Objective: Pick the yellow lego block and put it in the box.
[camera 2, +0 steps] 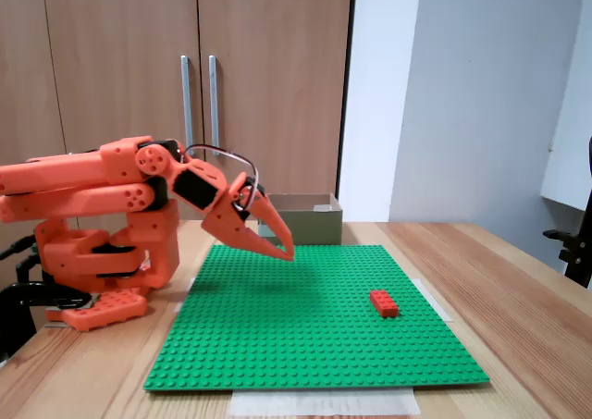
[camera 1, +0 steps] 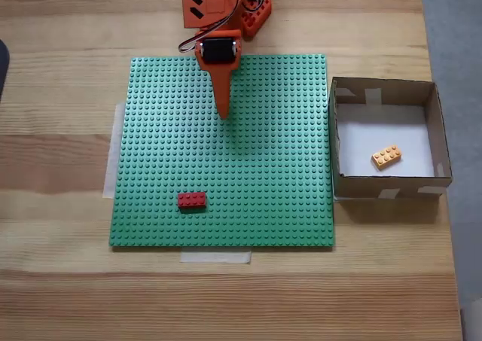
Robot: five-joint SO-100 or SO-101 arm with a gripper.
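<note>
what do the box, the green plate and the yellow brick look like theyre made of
The square shallow brown box looks like matte cardboard, with raw brown walls, pale tape patches and a white floor. The large green studded baseplate looks like moulded plastic: even studs in rows and a slight sheen. The small yellow-orange studded brick lying in the box appears to be the same hard plastic, though it is too small to judge its finish.

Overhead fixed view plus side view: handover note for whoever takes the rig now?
Orange two-finger tool: shut, empty, hovering above the green studded baseplate, also seen in the side view.
Small yellow-orange 2x4 lego block: lying on the white floor of the square brown cardboard box.
Small red lego brick: on the baseplate, untouched.
Done: pick and drop.
Left: nothing apparent.
</note>
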